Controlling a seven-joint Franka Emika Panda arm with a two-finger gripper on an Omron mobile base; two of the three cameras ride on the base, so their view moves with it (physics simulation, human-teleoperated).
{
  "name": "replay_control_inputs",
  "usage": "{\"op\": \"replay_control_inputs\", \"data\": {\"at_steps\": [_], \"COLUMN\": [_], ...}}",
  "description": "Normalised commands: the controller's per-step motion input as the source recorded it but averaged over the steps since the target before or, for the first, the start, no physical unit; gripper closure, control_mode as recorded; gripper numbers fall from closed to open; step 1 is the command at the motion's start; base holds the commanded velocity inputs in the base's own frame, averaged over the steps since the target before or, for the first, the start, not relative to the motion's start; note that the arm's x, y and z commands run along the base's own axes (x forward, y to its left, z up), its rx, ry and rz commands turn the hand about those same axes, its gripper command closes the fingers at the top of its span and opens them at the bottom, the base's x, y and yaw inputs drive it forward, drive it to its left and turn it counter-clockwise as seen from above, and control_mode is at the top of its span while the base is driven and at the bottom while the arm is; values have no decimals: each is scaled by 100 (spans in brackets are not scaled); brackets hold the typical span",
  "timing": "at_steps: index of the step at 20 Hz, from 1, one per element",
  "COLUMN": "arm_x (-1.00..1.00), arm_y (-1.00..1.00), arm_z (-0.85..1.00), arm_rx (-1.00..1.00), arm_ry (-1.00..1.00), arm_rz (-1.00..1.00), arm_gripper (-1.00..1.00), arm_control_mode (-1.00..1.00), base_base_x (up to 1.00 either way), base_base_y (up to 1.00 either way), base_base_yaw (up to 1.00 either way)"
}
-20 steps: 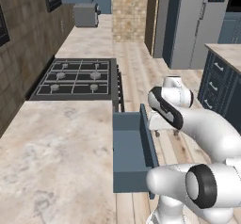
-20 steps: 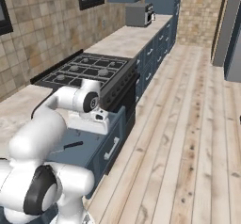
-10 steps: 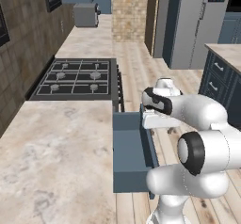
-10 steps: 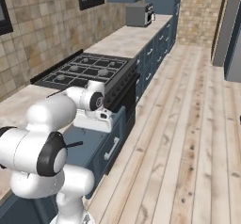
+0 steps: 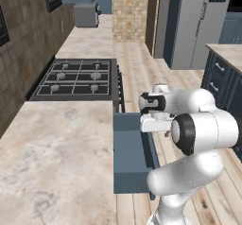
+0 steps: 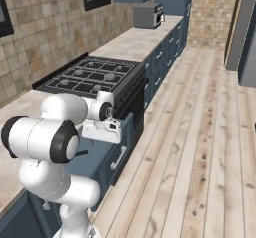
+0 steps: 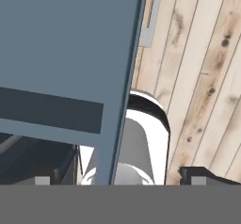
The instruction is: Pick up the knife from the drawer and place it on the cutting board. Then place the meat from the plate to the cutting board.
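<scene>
We find the drawer (image 5: 128,149) standing open out of the worktop (image 5: 56,158) just this side of the stove (image 5: 78,77), its blue front panel (image 6: 118,158) out over the wooden floor. Over the past second the arm has refolded: the elbow has risen and swung in over the base, while the gripper (image 7: 120,178) has stayed almost where it was, above the drawer's front edge. The jaws stand wide and hold nothing, with one tip over the drawer's inside and the other out over the floorboards. The stretch of drawer floor in the hand view is bare blue but for the dark end of the knife's handle in the top left corner. The short dark sliver (image 6: 82,153) at the drawer's rim in the right base view is the knife too. In our judgement the change is a repositioning only: the pick is not yet begun, and the hand must next come inward and down over the drawer's inside. The risk is striking the front panel on the way
</scene>
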Motion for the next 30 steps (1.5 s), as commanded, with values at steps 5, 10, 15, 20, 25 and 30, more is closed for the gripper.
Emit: {"op": "replay_control_inputs", "data": {"at_steps": [5,10,15,20,25,30], "arm_x": [31,36,34,33,33,30], "arm_y": [0,0,0,0,0,-1], "arm_z": [-26,-27,-39,-36,-36,-32], "arm_rx": [0,0,0,0,0,0], "arm_ry": [0,0,0,0,0,1], "arm_rz": [0,0,0,0,0,0], "arm_gripper": [-100,-100,-100,-100,-100,-100], "arm_control_mode": [-100,-100,-100,-100,-100,-100], "base_base_x": [0,0,0,0,0,0], "base_base_y": [0,0,0,0,0,0], "base_base_yaw": [0,0,0,0,0,0]}}
